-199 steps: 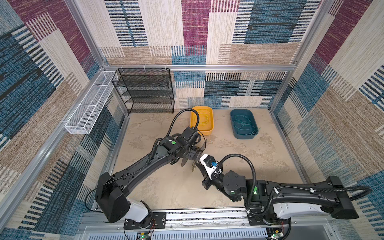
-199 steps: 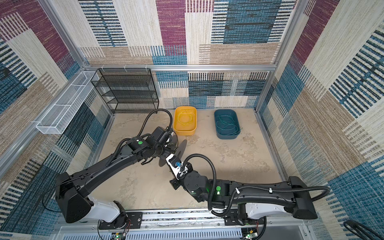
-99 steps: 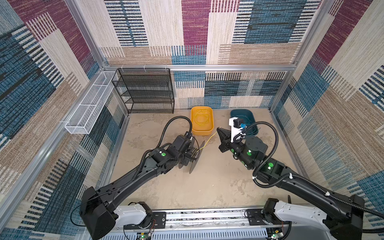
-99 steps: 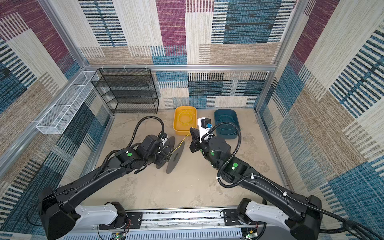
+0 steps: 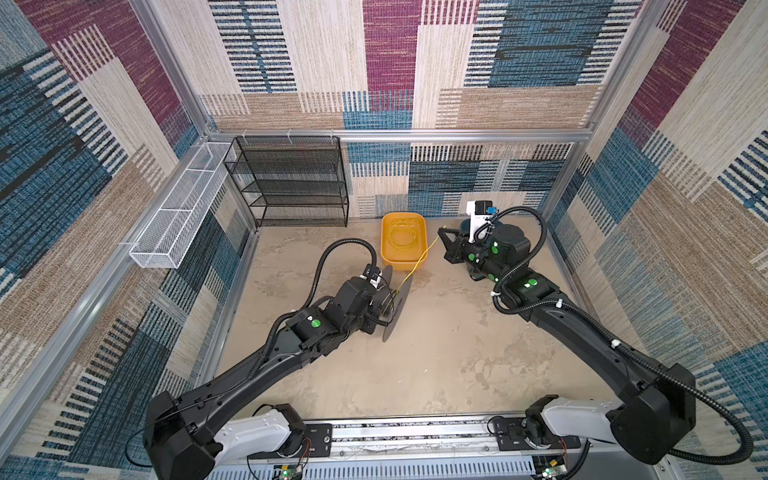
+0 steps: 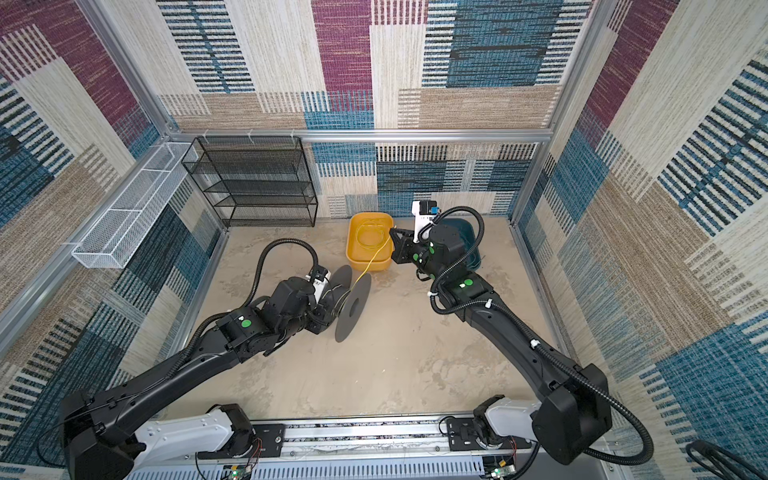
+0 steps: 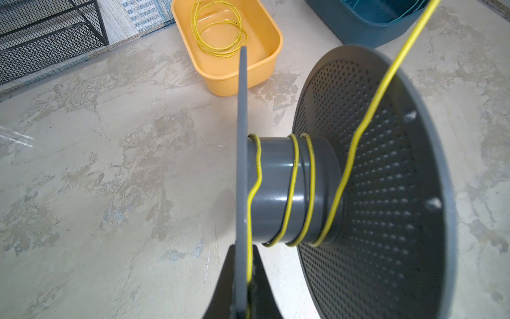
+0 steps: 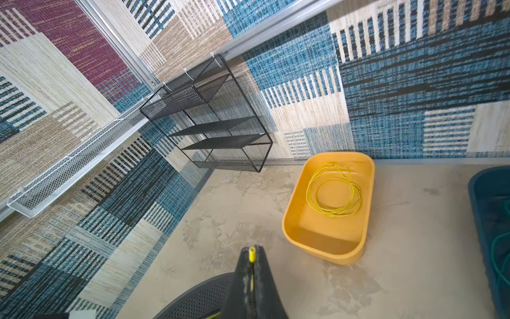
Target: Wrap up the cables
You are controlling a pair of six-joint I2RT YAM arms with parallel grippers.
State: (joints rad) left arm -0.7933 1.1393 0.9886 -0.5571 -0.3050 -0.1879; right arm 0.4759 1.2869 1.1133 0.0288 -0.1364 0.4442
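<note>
There are yellow cables (image 8: 331,213), a grey dotted spool (image 7: 386,193), an orange tub (image 8: 325,243) and a teal tub (image 7: 361,27).

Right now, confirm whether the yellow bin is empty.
No, a loose coil of yellow cable lies on the floor of the yellow bin.

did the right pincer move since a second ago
Yes. The right pincer swung away from the gray spool toward the back, now beside the yellow bin, shut on the yellow cable.

The right claw (image 5: 441,230) has swung away from the reel (image 5: 398,306), stretching the yellow cord (image 5: 406,277) taut behind it
</note>
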